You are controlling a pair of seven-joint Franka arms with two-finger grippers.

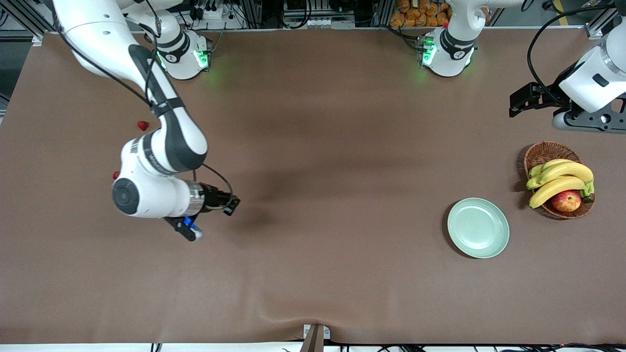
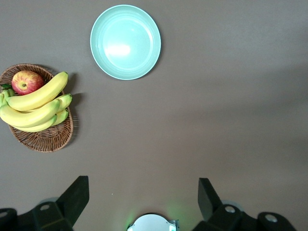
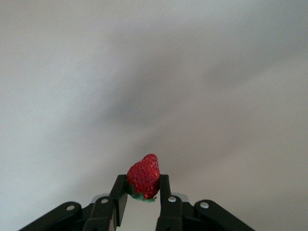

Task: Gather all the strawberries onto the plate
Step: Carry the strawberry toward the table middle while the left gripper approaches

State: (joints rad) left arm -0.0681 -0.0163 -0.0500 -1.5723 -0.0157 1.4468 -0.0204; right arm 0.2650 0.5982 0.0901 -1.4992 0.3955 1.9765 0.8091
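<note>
While my right end effector [image 3: 143, 199] pinches one strawberry [image 3: 144, 177] above bare desk [image 1: 313, 274], I judge I'm mid-carry. The plate [image 1: 478, 227] sits empty, well apart toward the left arm's end, so next comes a long traverse. Two strawberries [image 1: 142, 125] lie on the desk near my right arm. My left end effector [image 2: 143, 202] waits, spread wide.
</note>
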